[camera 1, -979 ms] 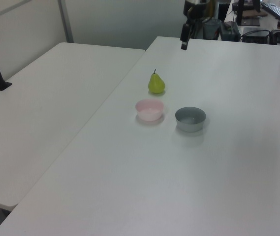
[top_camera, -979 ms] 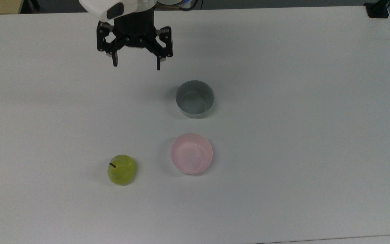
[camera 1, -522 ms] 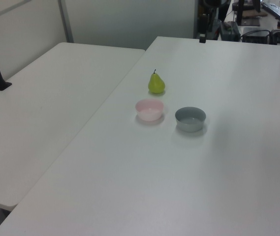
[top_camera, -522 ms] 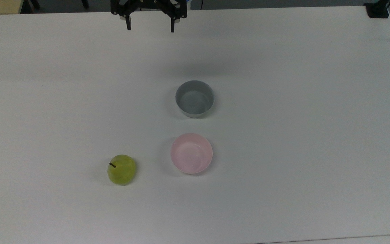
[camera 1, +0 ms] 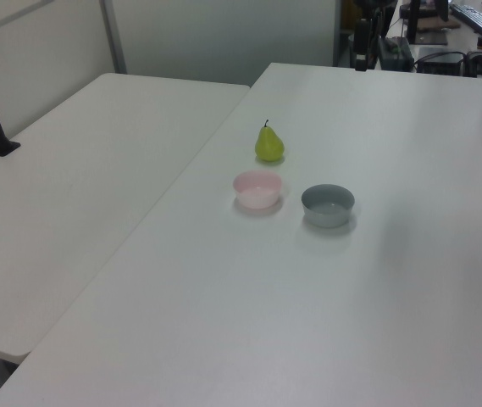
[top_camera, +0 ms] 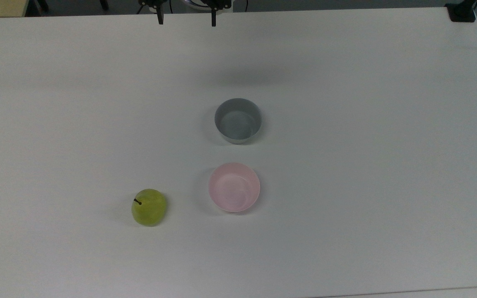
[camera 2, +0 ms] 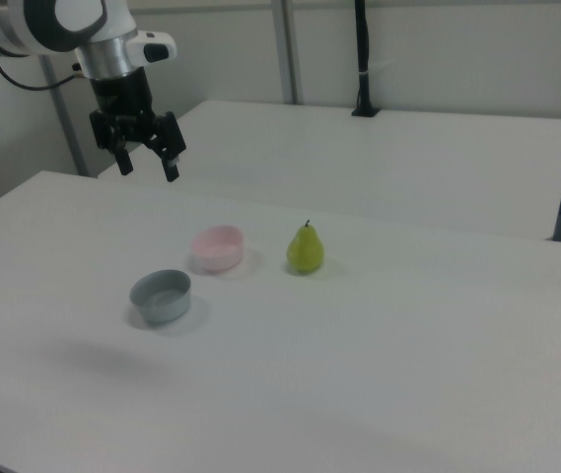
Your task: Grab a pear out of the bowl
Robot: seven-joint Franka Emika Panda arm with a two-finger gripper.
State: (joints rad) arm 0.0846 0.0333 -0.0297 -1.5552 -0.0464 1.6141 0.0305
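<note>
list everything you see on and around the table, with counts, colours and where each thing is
pear: 1, yellow-green with a dark stem, standing upright on the table, to the top view's left of the pink bowl, not inside it
pink bowl: 1, pale pink, empty, near the table's middle
grey bowl: 1, grey, empty, just above the pink bowl in the top view
table: 1, white, bearing all three things
second table: 1, white, butted against the first on the left view's left
black post: 1, black, at the second table's far edge in the right view
hand: 1, black, open, holding nothing, raised above the table's edge
</note>
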